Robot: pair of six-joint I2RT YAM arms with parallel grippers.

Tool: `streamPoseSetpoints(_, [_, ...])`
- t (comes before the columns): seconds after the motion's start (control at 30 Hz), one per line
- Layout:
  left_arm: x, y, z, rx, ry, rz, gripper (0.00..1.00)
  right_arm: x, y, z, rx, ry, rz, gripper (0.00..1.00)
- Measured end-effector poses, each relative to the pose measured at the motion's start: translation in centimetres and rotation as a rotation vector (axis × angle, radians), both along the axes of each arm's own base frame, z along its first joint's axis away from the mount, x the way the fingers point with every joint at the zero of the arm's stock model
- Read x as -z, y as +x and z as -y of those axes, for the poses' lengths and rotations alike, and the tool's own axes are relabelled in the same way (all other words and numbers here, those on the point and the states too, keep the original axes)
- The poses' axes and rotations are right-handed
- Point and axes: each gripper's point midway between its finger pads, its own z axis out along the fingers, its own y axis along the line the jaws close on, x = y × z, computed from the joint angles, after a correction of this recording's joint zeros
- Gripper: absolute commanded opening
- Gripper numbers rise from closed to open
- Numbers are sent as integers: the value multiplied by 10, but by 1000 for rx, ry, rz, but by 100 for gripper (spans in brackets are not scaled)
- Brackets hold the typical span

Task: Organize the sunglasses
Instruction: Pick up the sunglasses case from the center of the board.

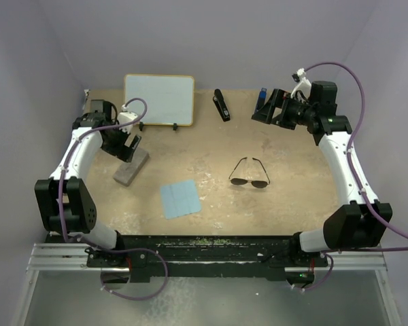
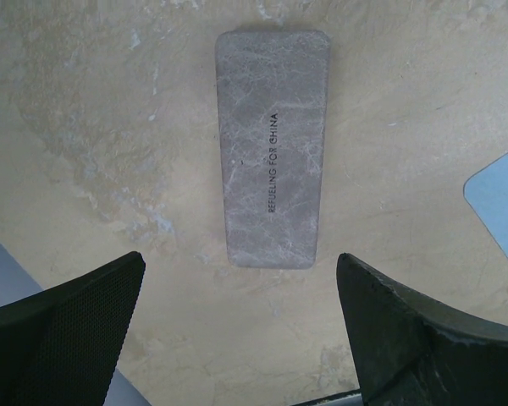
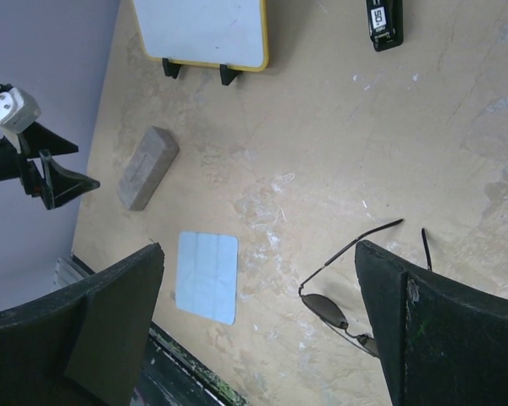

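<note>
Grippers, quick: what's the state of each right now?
Left gripper: open, empty, near the grey case.
Right gripper: open, empty, apart from the sunglasses.

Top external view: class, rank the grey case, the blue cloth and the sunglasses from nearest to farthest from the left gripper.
1. Grey case: just beneath the left gripper, far left.
2. Blue cloth: front, left of centre.
3. Sunglasses: right of centre.
</note>
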Motion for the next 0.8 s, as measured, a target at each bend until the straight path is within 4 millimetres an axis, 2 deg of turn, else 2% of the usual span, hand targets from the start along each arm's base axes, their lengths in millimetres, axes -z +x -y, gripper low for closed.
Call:
streamPoseSetpoints(0.2, [28,11,0,24,34,-55,98,9,-3,-2,-13,8,-21,99])
streamPoseSetpoints(0.5, [50,27,7,59,23,-91,98,4,-5,-3,-28,9,-5,99])
streamPoseSetpoints(0.8, [54,32,17,84,-11,-93,98,10,-7,-4,-34,7,-14,99])
